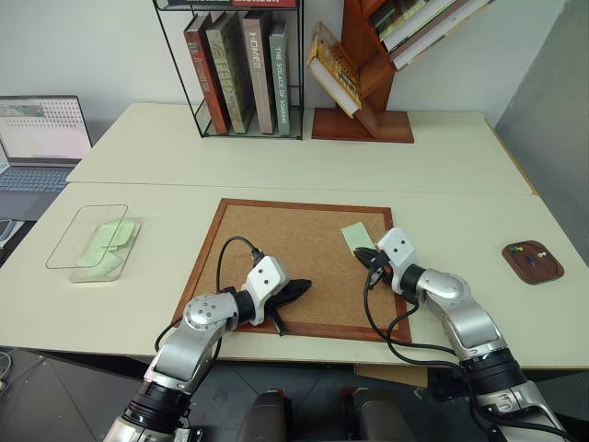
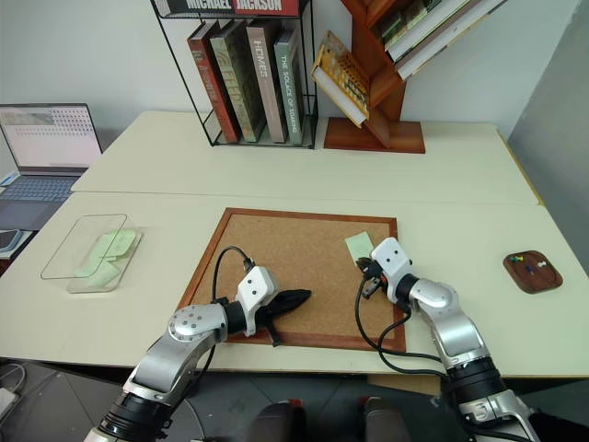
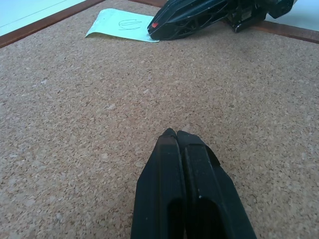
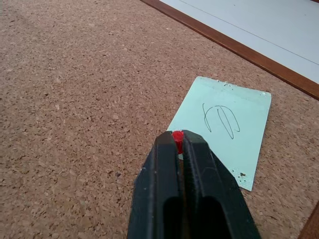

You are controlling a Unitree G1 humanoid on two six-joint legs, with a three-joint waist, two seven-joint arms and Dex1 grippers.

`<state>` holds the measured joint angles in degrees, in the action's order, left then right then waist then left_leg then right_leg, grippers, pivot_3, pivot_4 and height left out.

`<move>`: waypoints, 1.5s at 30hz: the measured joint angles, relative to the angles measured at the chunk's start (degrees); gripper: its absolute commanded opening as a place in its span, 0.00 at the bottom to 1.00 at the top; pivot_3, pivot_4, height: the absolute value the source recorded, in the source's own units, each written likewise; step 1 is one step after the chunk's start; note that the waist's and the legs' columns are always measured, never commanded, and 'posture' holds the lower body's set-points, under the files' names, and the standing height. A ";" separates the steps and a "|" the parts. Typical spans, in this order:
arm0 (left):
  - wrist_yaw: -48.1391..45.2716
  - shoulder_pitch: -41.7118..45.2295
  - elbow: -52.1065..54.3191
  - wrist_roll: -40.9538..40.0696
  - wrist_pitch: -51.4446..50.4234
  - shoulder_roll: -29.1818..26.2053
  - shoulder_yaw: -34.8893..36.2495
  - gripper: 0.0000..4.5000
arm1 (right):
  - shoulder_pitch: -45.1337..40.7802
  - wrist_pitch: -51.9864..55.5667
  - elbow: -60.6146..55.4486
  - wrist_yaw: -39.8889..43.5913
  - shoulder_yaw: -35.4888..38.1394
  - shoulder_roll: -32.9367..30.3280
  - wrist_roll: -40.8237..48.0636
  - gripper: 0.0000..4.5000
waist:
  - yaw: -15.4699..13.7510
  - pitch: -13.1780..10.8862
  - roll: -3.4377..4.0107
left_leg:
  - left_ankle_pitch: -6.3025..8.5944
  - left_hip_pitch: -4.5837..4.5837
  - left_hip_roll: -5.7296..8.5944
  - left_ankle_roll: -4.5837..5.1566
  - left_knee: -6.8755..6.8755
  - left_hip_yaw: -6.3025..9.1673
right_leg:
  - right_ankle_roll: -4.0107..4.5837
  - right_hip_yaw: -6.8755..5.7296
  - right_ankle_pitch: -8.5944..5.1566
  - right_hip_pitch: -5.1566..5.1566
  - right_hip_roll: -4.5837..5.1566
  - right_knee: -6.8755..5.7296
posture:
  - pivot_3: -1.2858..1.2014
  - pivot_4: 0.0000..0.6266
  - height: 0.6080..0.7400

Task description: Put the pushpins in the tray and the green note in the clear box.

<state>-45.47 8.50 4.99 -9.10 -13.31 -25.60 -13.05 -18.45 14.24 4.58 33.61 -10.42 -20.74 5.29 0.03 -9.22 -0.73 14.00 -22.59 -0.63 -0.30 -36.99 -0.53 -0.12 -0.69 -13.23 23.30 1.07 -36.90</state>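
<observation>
The green note [image 4: 224, 132] lies flat on the corkboard [image 1: 276, 249], near its far right corner, with a pen scribble on it. At the note's near edge the right gripper [image 4: 178, 141] is clamped on a red pushpin [image 4: 177, 139]. The left gripper [image 3: 175, 134] rests over the corkboard's near edge, fingers pressed together and empty. The tray [image 1: 533, 262], holding a few pushpins, sits well right of the corkboard; the clear box [image 1: 95, 241] sits to its left.
</observation>
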 measured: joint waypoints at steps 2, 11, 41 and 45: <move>0.00 -0.04 0.02 0.00 0.00 0.00 0.00 0.00 | 0.02 -0.11 -0.01 0.13 0.02 0.00 0.03 0.00 | 0.00 0.00 0.00 | 0.00 0.00 0.00 0.00 0.00 0.00 | 0.00 0.00 0.00 0.00 0.00 0.00 | 0.52 0.24 1.00; 0.08 -0.31 0.16 0.00 0.00 0.01 0.04 0.00 | 0.60 -2.95 -7.78 3.08 0.28 -0.41 1.60 0.00 | 0.01 0.00 0.00 | 0.00 -0.02 0.00 0.00 0.01 0.02 | -0.01 -0.03 0.00 0.02 0.00 0.01 | 0.52 0.24 1.00; 6.36 4.80 8.31 -15.88 -21.18 3.72 11.17 0.77 | -1.67 -3.45 -11.30 4.93 0.84 -2.75 1.87 0.00 | 0.07 -0.72 -0.82 | 0.00 -0.32 -0.03 -0.01 0.00 0.03 | -0.11 -0.03 0.04 0.32 -0.03 -0.06 | 0.52 0.24 1.00; 4.46 8.41 5.17 -10.68 -13.95 1.58 8.02 0.95 | -2.77 -2.05 -11.62 5.10 0.86 -2.67 2.74 0.00 | 0.04 -0.73 -0.82 | 0.00 -0.32 -0.02 -0.01 0.00 0.02 | -0.10 -0.02 0.04 0.32 -0.04 -0.06 | 0.52 0.24 1.00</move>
<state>-41.01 16.90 10.16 -19.78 -27.26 -24.01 -5.03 -21.22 12.19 -7.04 38.72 -9.56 -23.41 8.03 0.07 -9.95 -1.55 13.99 -22.92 -0.66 -0.31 -36.98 -0.50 -0.22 -0.71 -13.19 23.62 1.04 -36.97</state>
